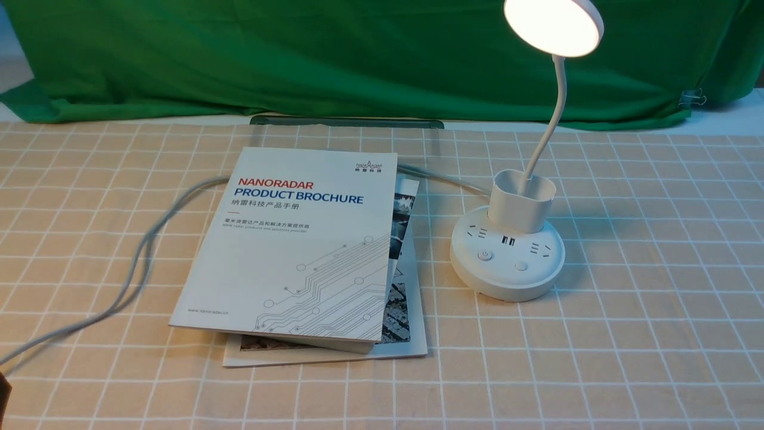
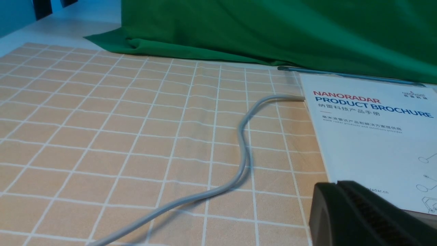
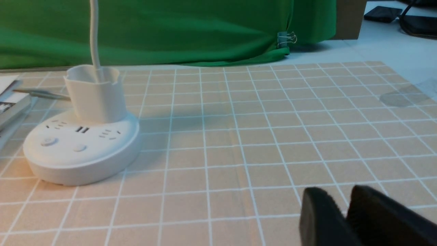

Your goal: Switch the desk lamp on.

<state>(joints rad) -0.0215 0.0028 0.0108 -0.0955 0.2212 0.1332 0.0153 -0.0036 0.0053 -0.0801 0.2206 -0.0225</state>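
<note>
The white desk lamp stands right of centre on the checked cloth. Its round disc head (image 1: 552, 24) glows brightly at the top of the thin neck. The neck rises out of the cup holder (image 1: 522, 200) on the round base (image 1: 507, 263), which carries sockets and two buttons (image 1: 485, 255). The base also shows in the right wrist view (image 3: 82, 150). My right gripper (image 3: 341, 196) is part open and empty, low over the cloth, well to the right of the base. My left gripper (image 2: 336, 186) is shut and empty, by the brochure's near left corner.
A white "Product Brochure" booklet (image 1: 298, 245) lies on another booklet, left of the lamp. The lamp's grey cable (image 1: 137, 257) runs from behind the booklets to the front left. Green cloth (image 1: 298, 54) hangs at the back, with a dark bar (image 1: 346, 121) at its foot.
</note>
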